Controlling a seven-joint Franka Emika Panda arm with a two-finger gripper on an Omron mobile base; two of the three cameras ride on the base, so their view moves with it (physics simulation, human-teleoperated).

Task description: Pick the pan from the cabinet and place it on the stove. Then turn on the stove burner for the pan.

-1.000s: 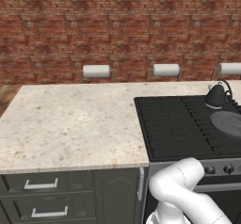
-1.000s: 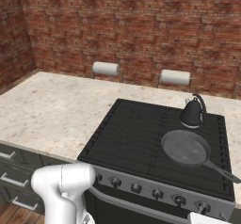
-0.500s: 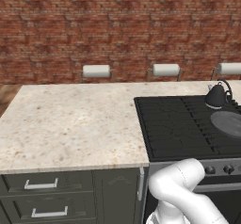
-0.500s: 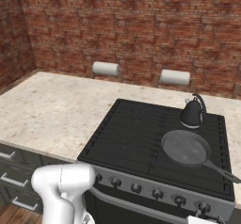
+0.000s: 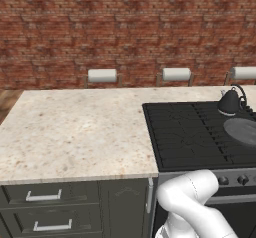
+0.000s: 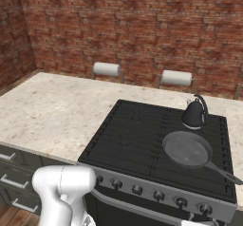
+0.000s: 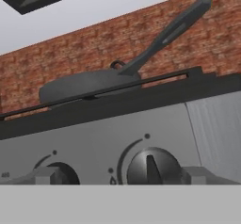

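Hand view sits low before the stove's [image 7: 117, 138] steel front, where the gripper [image 7: 117, 178] stands spread wide and empty, its tips flanking a dark round knob [image 7: 149, 167] straight ahead. Above and beyond the hand, the round, shallow dark grey frying pan [image 6: 187, 149] already rests on the black cast grates, its long thin handle angling off to one side. Judging by this, placing is done; turning the burner on remains.
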